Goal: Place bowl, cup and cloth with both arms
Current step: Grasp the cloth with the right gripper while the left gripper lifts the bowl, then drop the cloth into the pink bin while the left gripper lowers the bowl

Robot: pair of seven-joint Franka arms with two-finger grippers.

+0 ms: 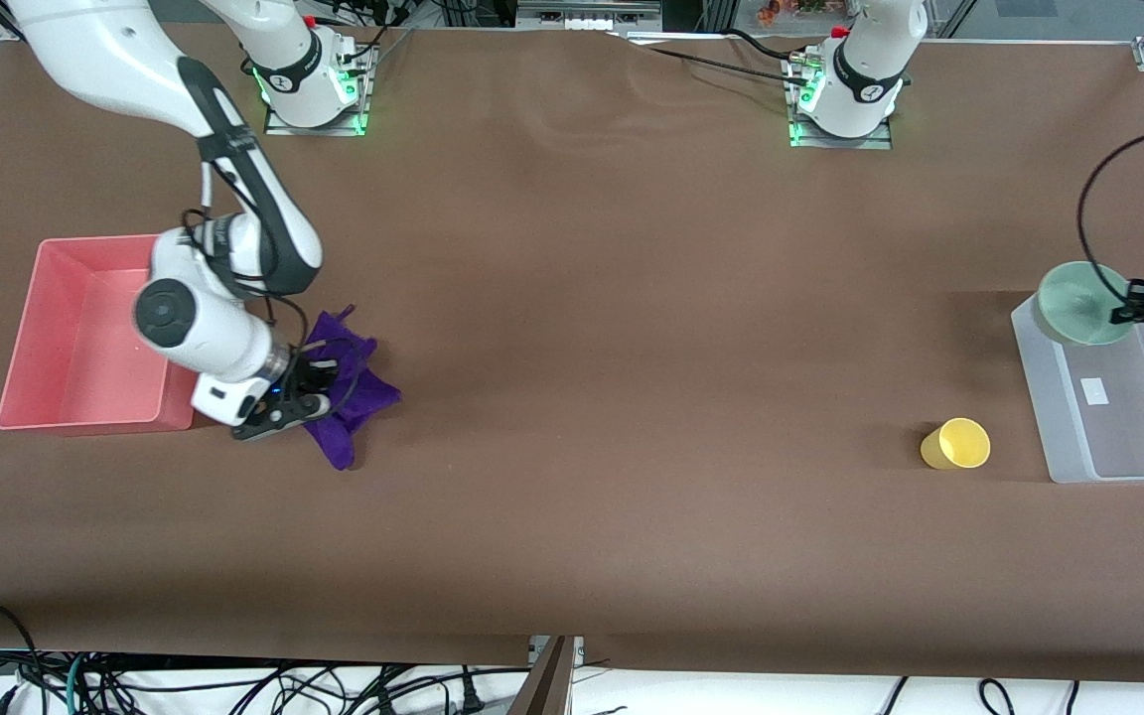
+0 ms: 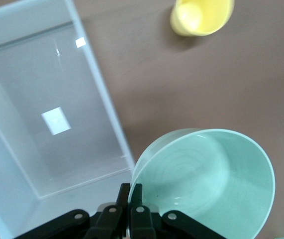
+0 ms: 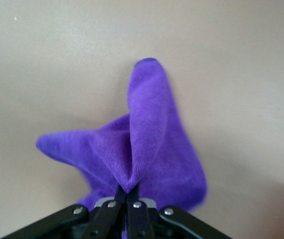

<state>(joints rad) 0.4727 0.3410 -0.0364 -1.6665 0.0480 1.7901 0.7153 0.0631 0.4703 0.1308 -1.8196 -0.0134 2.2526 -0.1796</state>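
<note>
I have two pincers at work, and each grips one thing. My right gripper (image 3: 127, 199) is clenched on a fold of the one purple cloth (image 1: 349, 382), pinching it up into a peak while the rest of it drapes down to the brown table (image 1: 612, 328). The cloth sits just beside the single pink bin (image 1: 56, 348) at the right arm's end of the table.

My left gripper (image 2: 130, 199) is clamped on the rim of the one mint-green bowl (image 2: 206, 184), which I hold tilted in the air over the corner of the one clear plastic tray (image 1: 1108, 437) at the left arm's end.

The one yellow cup (image 1: 956, 444) stands upright on the table, near the tray's edge and nearer to the front camera than the bowl. Nothing grips it.
</note>
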